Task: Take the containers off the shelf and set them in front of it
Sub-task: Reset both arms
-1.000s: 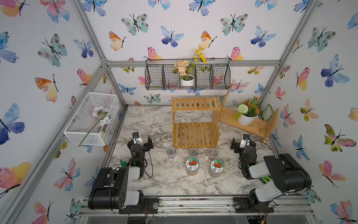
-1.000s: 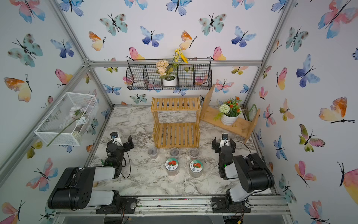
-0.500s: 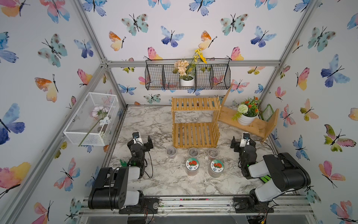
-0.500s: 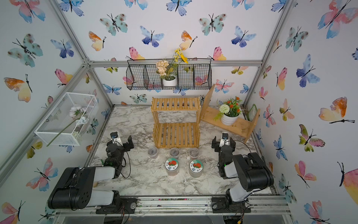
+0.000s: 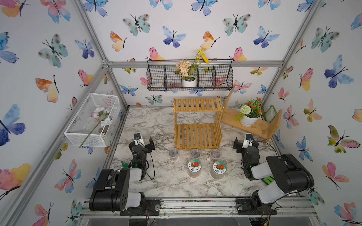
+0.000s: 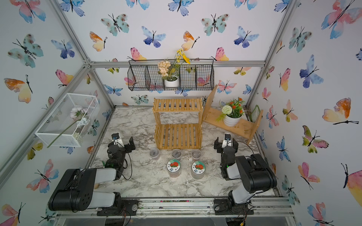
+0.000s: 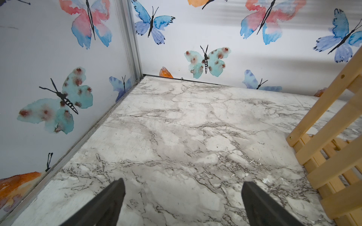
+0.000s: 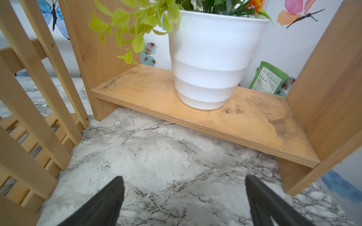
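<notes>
we are seeing both tiers of the shelf (image 5: 197, 135) bare. the three cups (image 5: 195, 153) are standing in a row just in front of it, and the two jars (image 5: 194, 167) are sitting nearer the table's (image 5: 166, 184) front edge. the left fingers (image 7: 101, 205) and right fingers (image 8: 98, 205) are gaping wide and empty, well apart from the containers. we are judging only a tidy retreat is left, steering clear of the lids.
</notes>
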{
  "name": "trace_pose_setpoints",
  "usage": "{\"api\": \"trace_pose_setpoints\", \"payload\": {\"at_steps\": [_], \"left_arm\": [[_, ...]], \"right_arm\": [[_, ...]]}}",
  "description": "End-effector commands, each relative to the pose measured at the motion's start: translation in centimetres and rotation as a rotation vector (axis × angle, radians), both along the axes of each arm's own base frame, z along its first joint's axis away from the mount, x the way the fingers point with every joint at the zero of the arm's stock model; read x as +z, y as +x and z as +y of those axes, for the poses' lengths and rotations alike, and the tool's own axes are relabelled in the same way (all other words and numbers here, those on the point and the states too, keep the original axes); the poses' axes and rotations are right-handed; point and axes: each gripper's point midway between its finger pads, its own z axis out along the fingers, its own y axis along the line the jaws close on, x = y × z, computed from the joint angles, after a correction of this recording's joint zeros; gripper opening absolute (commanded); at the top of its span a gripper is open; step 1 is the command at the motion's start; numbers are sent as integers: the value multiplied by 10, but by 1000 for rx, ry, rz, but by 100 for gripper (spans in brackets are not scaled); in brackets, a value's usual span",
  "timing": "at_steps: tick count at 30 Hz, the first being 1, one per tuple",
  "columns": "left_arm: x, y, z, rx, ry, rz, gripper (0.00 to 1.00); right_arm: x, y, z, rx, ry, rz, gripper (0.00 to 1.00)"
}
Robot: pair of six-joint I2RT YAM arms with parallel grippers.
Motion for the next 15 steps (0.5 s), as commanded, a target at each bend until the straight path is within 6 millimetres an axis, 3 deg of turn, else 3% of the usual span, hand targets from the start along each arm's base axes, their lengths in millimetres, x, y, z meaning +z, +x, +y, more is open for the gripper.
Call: {"api": "trace_pose_setpoints", "payload": {"at_steps": [1,15], "left_arm": [[0,1,-2,-13,-8,-5,99],[-1,2,-3,-1,13,5,99]], "right_arm": [[8,2,-5,-24,10,-24,98],[8,2,-5,-24,10,-25,99]]}}
